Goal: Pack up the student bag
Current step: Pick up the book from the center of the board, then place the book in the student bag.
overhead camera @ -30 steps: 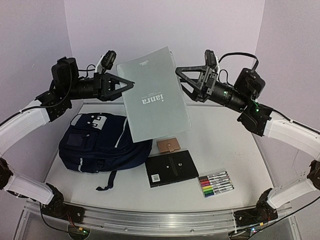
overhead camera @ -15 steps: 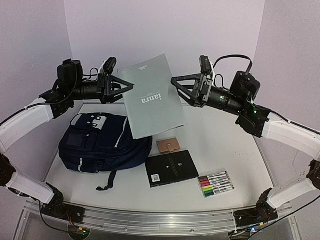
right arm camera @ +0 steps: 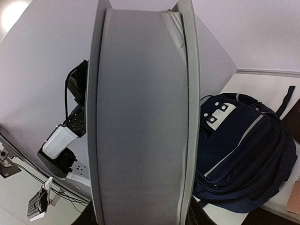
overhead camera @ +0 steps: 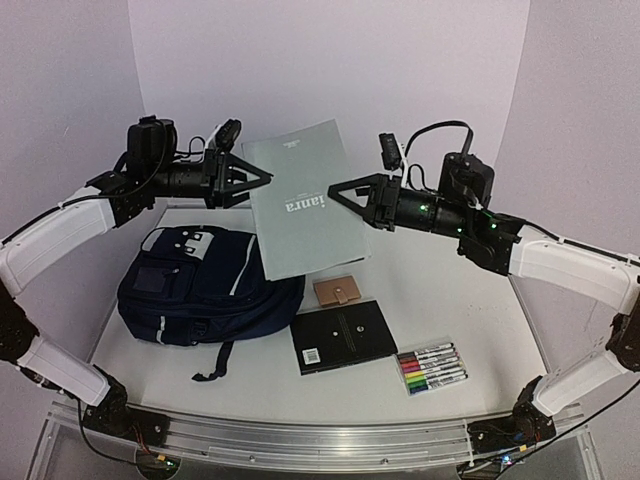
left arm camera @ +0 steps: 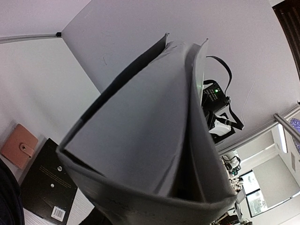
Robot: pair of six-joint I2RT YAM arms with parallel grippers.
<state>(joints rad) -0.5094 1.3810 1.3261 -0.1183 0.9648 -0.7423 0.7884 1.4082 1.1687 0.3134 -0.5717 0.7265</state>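
A large grey book (overhead camera: 305, 210) hangs tilted in the air above the table's back. My left gripper (overhead camera: 268, 178) is shut on its left edge, and my right gripper (overhead camera: 334, 190) is closed on its right edge. The book (left arm camera: 140, 131) fills the left wrist view and hides that gripper's fingers. It (right arm camera: 140, 117) also fills the right wrist view, with dark fingers just showing on either side at the bottom. The student bag (overhead camera: 200, 285) lies flat on the table's left, below the book; it (right arm camera: 239, 150) also shows beside the book in the right wrist view.
A black notebook (overhead camera: 343, 335) lies at the table's middle, with a small pink wallet (overhead camera: 338, 291) just behind it. A row of coloured markers (overhead camera: 432, 368) sits at the front right. The walls stand close behind and on both sides.
My right gripper moved left to the book's right edge and closed from wide open onto it. The book has straightened slightly and come down a little. The left gripper kept its grip.
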